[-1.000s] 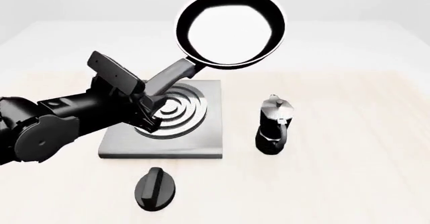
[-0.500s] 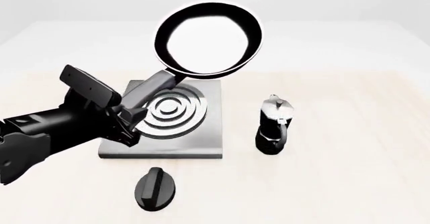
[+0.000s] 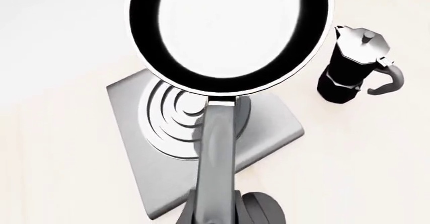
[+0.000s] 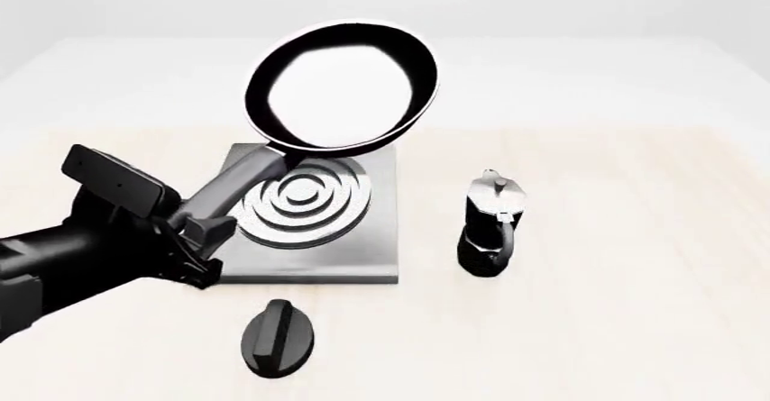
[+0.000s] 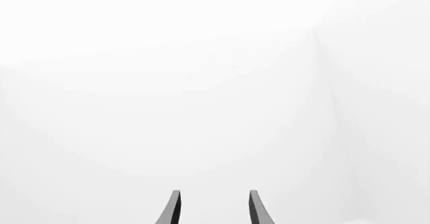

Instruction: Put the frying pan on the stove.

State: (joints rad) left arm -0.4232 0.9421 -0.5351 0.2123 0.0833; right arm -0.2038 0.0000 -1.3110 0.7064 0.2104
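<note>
Round black frying pan (image 4: 343, 86) hangs tilted above the square grey ringed stove's (image 4: 361, 259) far edge, handle pinched by the left claw (image 4: 193, 234) (right claw (image 5: 213, 209) spread, away from the desk).

Round black frying pan with glossy pale inside (image 4: 342, 84), held aloft by its long dark grey handle in the left gripper (image 4: 198, 225), has shifted left and lower, nearer over the flat square grey ringed stove (image 4: 361, 239); left arm drawn back leftward.
</note>
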